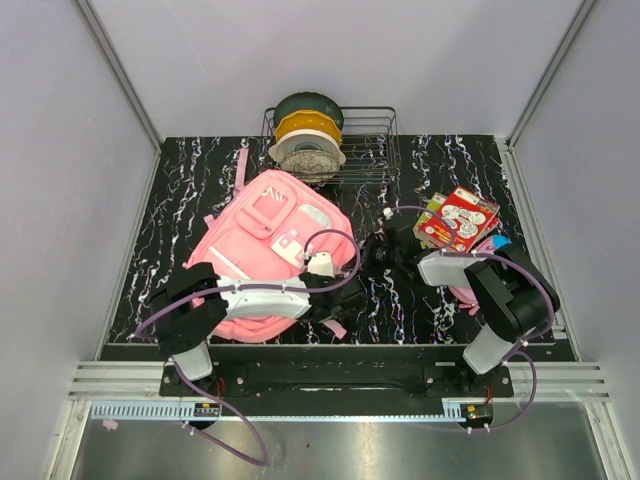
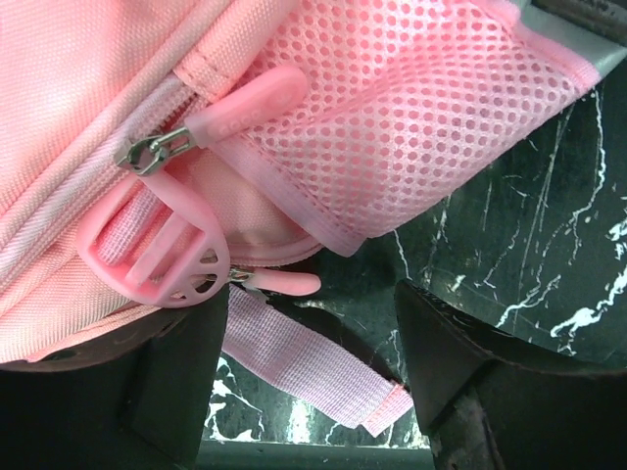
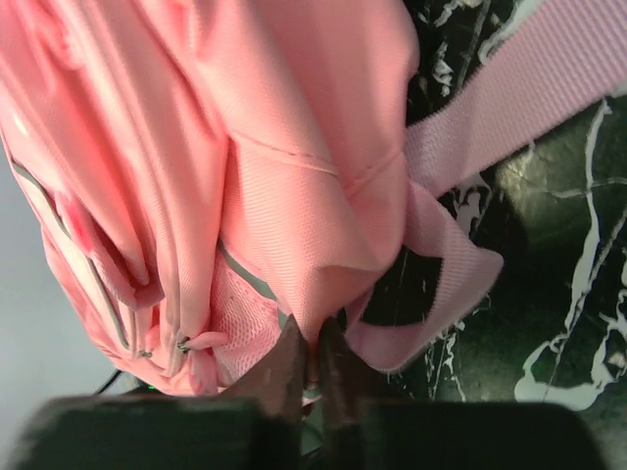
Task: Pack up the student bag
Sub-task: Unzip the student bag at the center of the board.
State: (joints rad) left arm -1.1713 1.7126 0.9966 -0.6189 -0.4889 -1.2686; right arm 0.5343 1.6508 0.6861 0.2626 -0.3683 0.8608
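Barely begun, I judge. The bag (image 1: 270,250) lies left of centre on the table (image 1: 400,300), red packs (image 1: 458,218) still outside. Left claw (image 2: 312,343) gapes by a zip (image 2: 152,152) — right claw (image 3: 312,367) pinches bag fabric.

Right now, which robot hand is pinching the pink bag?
The right gripper: shut on a fold of the student bag; the left gripper stands open.

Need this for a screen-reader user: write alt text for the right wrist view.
The right tool pinches a fold of the large soft pink fabric backpack, jaws nearly closed on it. A pink webbing strap lies across the black white-veined marble tabletop.
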